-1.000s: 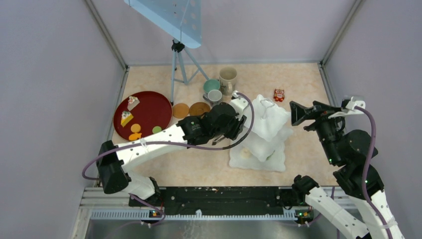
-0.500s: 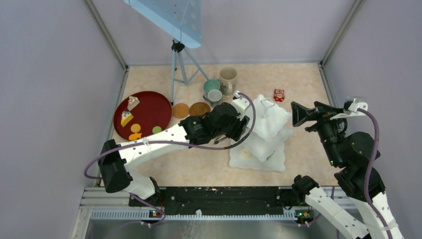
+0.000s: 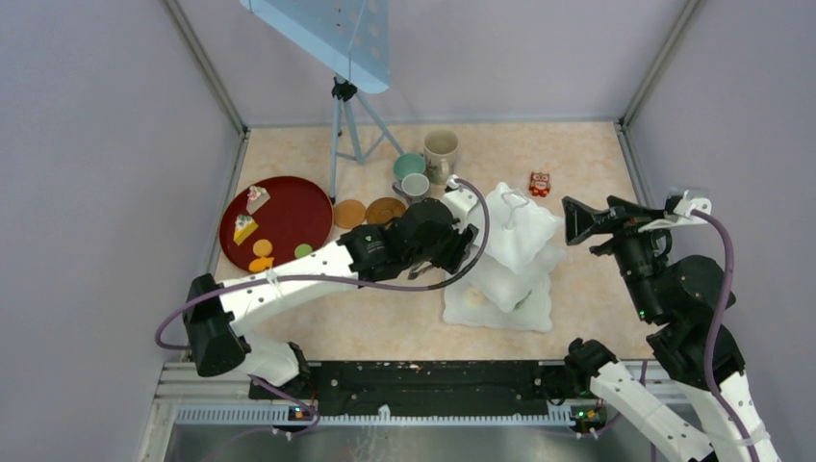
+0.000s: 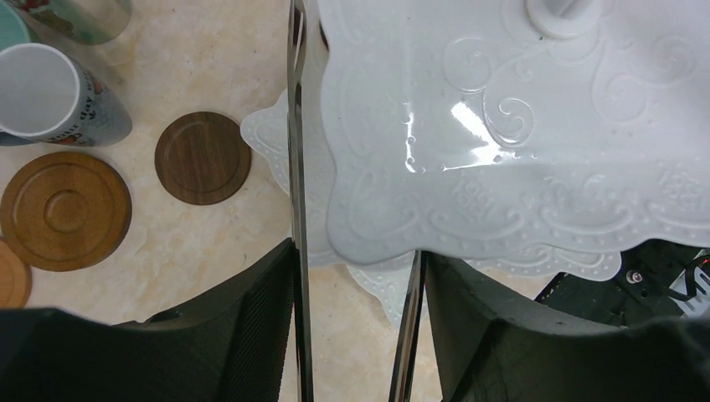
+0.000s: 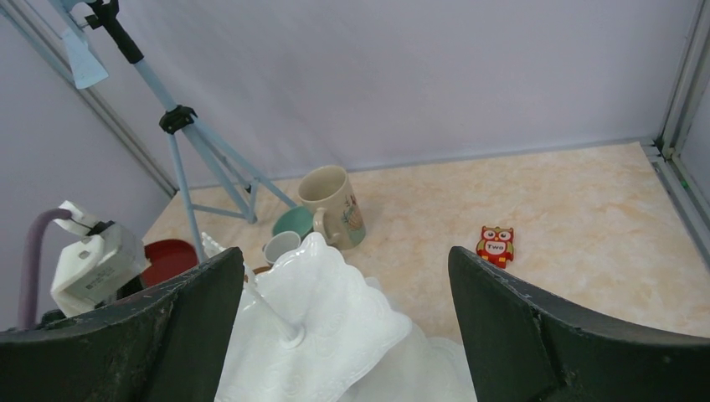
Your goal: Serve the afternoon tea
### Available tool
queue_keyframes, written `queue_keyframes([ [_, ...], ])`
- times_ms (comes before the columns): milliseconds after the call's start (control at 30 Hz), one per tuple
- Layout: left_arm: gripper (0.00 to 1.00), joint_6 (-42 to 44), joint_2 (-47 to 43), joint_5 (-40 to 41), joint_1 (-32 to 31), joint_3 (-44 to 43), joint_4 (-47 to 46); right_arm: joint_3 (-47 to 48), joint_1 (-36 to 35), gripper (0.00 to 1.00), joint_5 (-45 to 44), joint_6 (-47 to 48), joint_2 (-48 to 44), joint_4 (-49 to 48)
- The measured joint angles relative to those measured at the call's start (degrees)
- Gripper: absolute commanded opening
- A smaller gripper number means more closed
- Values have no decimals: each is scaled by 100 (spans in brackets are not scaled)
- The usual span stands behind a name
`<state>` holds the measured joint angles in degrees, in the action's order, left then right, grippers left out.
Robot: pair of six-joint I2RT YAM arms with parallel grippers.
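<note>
The white three-tier stand (image 3: 520, 252) stands right of centre; a pale piece lies on its bottom tier (image 3: 473, 296). My left gripper (image 3: 454, 245) holds the long metal tongs (image 4: 295, 209) at the stand's left edge. The tongs' blades are apart, and one passes under a tier (image 4: 502, 126). My right gripper (image 3: 577, 219) is open and empty, held above the table right of the stand (image 5: 335, 318). The beige mug (image 3: 441, 154), teal mug (image 3: 408, 165) and grey mug (image 3: 416, 185) stand behind. Two coasters (image 3: 349, 213) (image 3: 386, 209) lie left; the third (image 4: 203, 157) shows in the left wrist view.
The dark-red tray (image 3: 289, 226) at the left holds cake slices (image 3: 244, 228) (image 3: 257, 197) and round cookies (image 3: 262, 255). A red owl toy (image 3: 539, 183) lies at the back right. A blue tripod (image 3: 344, 125) stands at the back. Walls enclose the table.
My right gripper has stayed in place. The left arm with the tongs has barely moved beside the stand.
</note>
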<state>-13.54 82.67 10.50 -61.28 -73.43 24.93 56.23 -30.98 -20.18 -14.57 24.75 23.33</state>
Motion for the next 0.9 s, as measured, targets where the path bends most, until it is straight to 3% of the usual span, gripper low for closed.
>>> queue_keyframes([
  [300,59,-57,-1005,140,0,286,133,-74,0,90,57,-4,0,-63],
  [500,59,-170,-1207,297,0,380,575,-142,0,90,81,-11,0,-111],
  [900,56,-686,-2170,1547,243,647,2087,-269,0,90,160,96,-35,-168],
])
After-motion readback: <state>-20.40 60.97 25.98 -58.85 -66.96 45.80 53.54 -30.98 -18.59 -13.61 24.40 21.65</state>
